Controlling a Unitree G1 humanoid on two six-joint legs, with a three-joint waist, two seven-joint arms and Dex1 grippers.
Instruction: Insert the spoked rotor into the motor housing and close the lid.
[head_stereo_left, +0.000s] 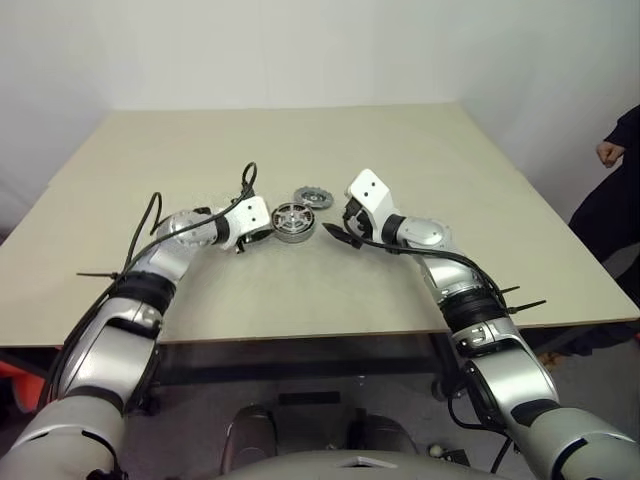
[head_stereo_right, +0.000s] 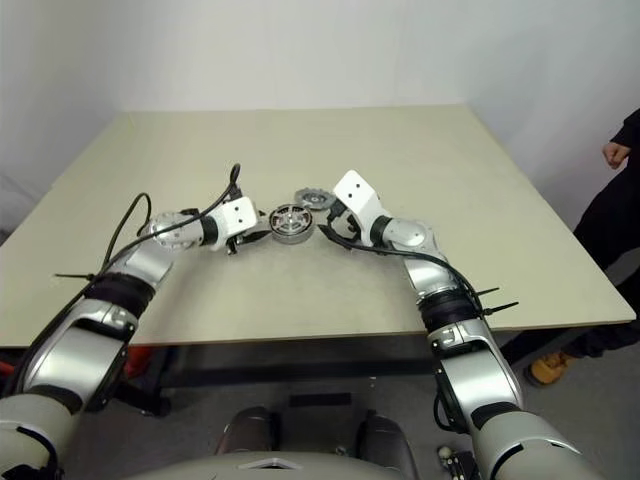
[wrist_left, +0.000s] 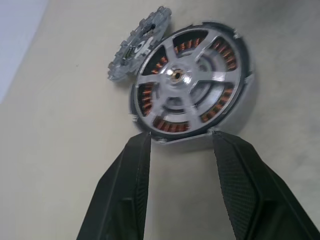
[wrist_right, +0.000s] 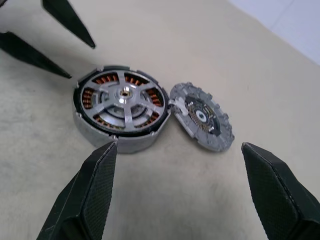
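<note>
Nearest, left gripper (wrist_left: 180, 137) open, both fingertips at the near rim of the motor housing (wrist_left: 192, 85), just short of it, the gap narrower than the housing; right gripper (wrist_right: 180, 147) spread wide, empty, hovering over the table (head_stereo_left: 420, 150) with housing and lid ahead of it.

Between the grippers, on the table: motor housing flat and upright, a shallow round cup; inside it already the spoked rotor (wrist_right: 125, 100), silver spokes level with the rim, copper windings showing through the cut-outs; seems fully seated, so insertion judged done, closing left.

Just beyond, touching or almost touching the housing's far side: the lid (wrist_right: 202, 116), tilted, notched rim all round.

Handling, as a guess: lid rigid metal, light, thin; best pinched across the notched rim, where teeth give purchase; housing heavier, stiff, smooth-walled, likely to slide unless steadied at the outer wall.
</note>
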